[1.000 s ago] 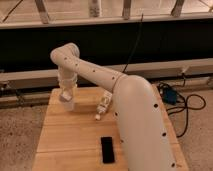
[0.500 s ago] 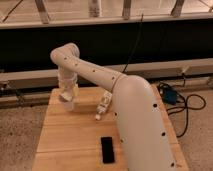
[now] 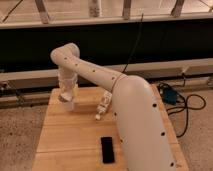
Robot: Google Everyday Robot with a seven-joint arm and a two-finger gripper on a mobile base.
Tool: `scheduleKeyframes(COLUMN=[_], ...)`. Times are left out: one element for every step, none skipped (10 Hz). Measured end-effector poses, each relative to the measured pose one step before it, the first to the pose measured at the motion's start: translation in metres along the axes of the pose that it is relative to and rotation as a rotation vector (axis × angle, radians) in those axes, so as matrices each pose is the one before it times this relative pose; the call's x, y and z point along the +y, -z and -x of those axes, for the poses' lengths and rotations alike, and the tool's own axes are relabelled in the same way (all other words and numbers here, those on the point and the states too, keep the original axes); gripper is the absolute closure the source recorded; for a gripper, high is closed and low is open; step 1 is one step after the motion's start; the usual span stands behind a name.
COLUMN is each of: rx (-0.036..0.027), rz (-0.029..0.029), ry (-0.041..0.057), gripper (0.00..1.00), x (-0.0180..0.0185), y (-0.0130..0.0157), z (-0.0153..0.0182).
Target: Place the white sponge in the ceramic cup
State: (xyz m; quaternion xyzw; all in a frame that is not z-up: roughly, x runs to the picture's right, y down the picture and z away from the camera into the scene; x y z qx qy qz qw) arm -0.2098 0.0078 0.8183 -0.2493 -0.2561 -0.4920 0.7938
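My gripper hangs straight down from the white arm over the far left part of the wooden table. Right beneath it stands the ceramic cup, a small white cylinder whose top merges with the gripper's lower end. The white sponge does not show as a separate thing; it may be hidden at the gripper or in the cup, and I cannot tell which.
A long slender white object lies on the table to the right of the cup, near the arm. A black flat rectangular object lies near the front edge. Cables and a blue box lie on the floor to the right.
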Motion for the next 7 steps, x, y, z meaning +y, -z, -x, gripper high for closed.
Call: scheduleKeyframes(rx=[-0.00084, 0.00000, 0.00008, -0.00055, -0.00109, 0.00040, -0.00002], rz=[0.00089, -0.00053, 0.00049, 0.00088, 0.00226, -0.00081, 0.00105], ry=[-0.00163, -0.00082, -0.00087, -0.00054, -0.00057, -0.00041, 0.00012], gripper=[0.34, 0.34, 0.34, 0.34, 0.34, 0.34, 0.34], x=[0.00069, -0.00010, 0.00013, 0.00023, 0.00065, -0.00008, -0.00016], y=[-0.00049, 0.00050, 0.00020, -0.00018, -0.00119, 0.00057, -0.00024], z=[-0.00048, -0.00029, -0.00035, -0.00010, -0.00009, -0.00018, 0.00003])
